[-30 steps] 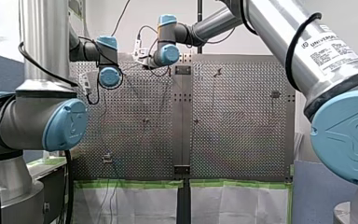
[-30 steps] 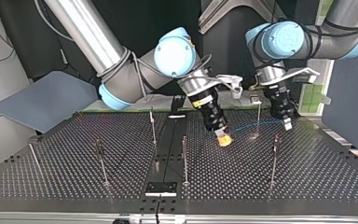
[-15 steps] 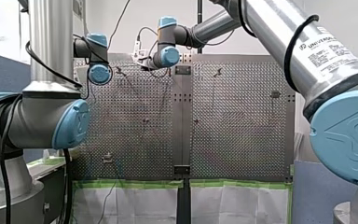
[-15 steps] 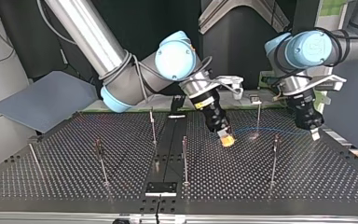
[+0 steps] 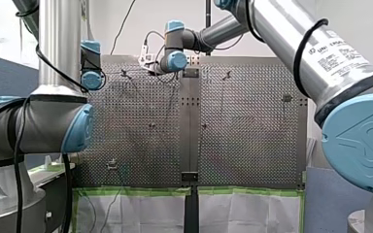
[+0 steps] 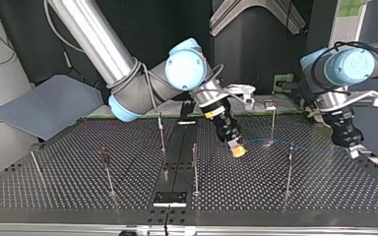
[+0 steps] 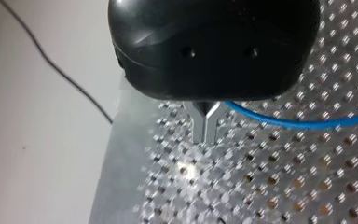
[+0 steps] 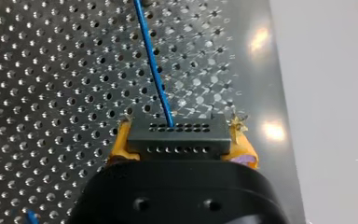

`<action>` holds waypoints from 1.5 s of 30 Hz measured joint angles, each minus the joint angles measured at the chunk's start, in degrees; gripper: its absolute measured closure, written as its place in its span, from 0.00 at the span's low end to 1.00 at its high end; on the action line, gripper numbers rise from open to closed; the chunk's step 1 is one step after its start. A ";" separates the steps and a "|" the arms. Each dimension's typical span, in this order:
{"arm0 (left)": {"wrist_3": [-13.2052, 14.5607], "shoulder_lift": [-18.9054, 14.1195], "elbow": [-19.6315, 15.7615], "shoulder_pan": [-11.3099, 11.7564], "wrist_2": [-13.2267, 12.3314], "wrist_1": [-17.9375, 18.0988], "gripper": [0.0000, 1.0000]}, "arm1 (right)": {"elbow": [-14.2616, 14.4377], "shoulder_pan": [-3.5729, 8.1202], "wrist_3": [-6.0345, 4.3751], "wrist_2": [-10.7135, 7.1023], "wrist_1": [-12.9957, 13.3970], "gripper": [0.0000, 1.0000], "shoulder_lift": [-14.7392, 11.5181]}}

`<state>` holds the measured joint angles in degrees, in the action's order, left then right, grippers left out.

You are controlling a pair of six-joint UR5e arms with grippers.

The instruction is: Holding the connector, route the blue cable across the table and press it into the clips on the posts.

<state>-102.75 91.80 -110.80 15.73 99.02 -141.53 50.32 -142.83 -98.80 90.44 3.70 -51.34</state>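
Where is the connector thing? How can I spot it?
Find the big perforated table, then my right gripper with yellow pads near its middle. The connector is the small dark block pinched between those pads; only it has rows of tiny holes and the blue cable coming out.

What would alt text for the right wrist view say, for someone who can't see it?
My right claw grips a dark connector between yellow pads. A blue cable runs from the connector away across the perforated metal table.
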 joint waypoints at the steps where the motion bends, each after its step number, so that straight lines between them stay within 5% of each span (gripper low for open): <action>1: -0.35 0.16 0.17 0.38 -0.48 0.14 1.00 | -0.16 0.02 0.00 0.02 0.00 1.00 0.14; 18: -4.12 4.15 3.22 -0.66 -7.97 1.90 1.00 | -2.13 1.05 -0.18 1.69 -0.11 1.00 0.89; 29: -6.25 6.10 4.67 -2.06 -8.83 4.57 1.00 | -2.13 1.58 0.28 3.96 -0.35 1.00 1.01; 36: -6.06 6.96 4.72 -2.41 -7.95 3.50 1.00 | -2.14 1.69 1.16 6.42 -1.12 1.00 1.04; 45: -4.80 7.72 4.65 -2.90 -6.35 1.65 1.00 | -2.12 1.63 1.43 6.76 -1.48 1.00 1.09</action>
<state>-107.55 99.52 -106.14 12.83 92.67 -139.88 48.21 -141.20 -97.37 97.21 2.22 -50.25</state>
